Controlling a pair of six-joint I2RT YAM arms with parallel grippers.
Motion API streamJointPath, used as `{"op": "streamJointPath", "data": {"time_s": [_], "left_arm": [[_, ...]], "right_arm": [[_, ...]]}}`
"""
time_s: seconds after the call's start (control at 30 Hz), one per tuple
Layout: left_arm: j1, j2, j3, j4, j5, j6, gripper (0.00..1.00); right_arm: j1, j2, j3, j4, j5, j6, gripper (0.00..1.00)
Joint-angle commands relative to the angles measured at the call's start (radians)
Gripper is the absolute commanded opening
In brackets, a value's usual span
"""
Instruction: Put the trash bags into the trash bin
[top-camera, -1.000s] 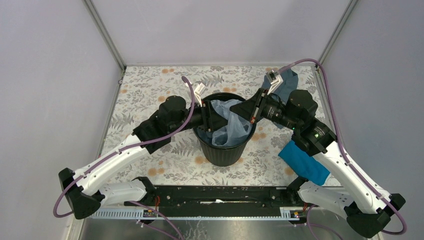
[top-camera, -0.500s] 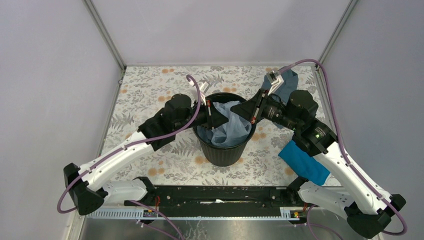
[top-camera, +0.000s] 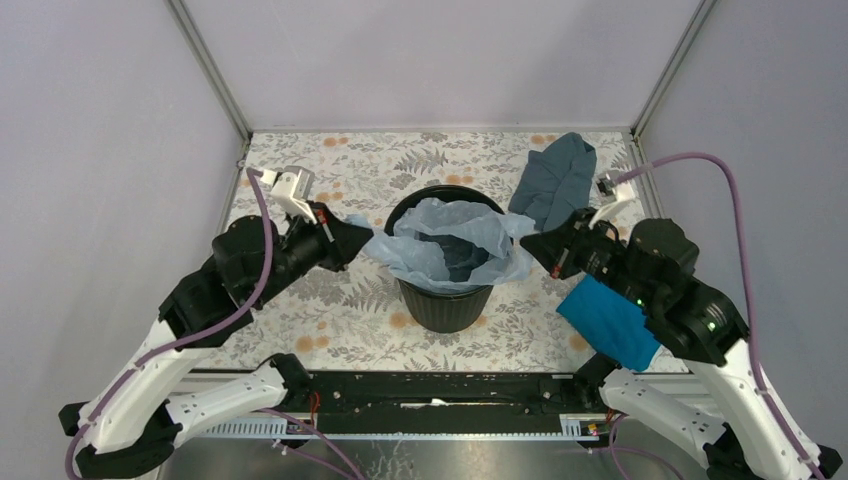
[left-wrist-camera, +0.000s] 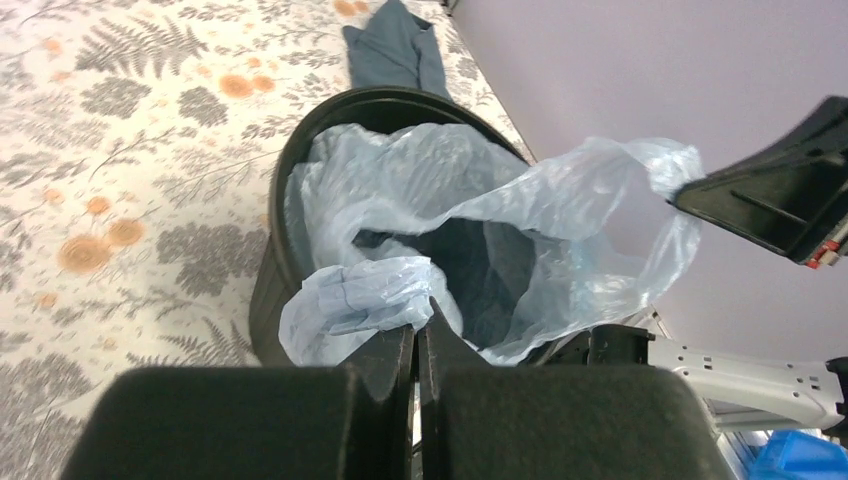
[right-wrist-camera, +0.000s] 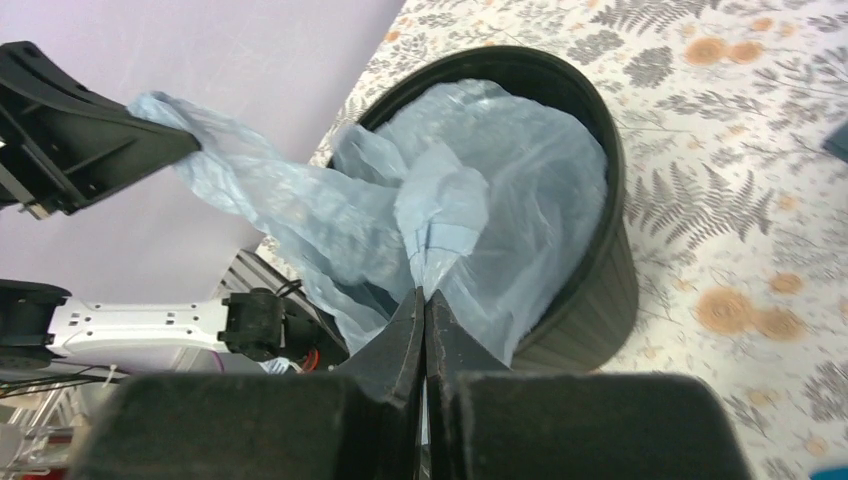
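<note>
Spanning one trash bin (top-camera: 446, 306), one trash bag (top-camera: 418, 226), pinched by left fingers (left-wrist-camera: 386, 366) and right fingers (right-wrist-camera: 401, 348)

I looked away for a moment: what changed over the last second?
The left gripper drew out to the left and the right gripper to the right, away from over the trash bin. Each is shut on an edge of the trash bag, stretching its mouth wide across the rim. The bin, grey-blue cloth and bright blue cloth stayed put.
</note>
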Motion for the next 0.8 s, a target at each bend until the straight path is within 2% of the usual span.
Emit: {"op": "streamJointPath", "data": {"time_s": [0.0,0.13,0.5,0.67,0.77], "left_arm": [[0.002,-0.025,0.007,-0.179,-0.109,-0.041,0.0],[0.001,-0.077,-0.005,-0.226,-0.122,-0.065,0.0],[0.001,-0.233,-0.172,-0.261,0.021,-0.189,0.0],[0.002,-0.209,-0.25,-0.246,0.082,-0.218,0.0],[0.001,-0.221,-0.302,-0.258,0.037,-0.231,0.0]], "right_arm": [[-0.004,-0.053,0.027,-0.146,0.114,-0.009,0.0],[-0.004,-0.107,0.003,-0.198,0.145,0.017,0.0],[-0.004,-0.207,-0.046,-0.341,0.214,0.099,0.0],[-0.004,-0.251,-0.171,-0.314,0.195,0.19,0.0],[-0.004,-0.278,-0.225,-0.358,0.298,0.263,0.0]]}}
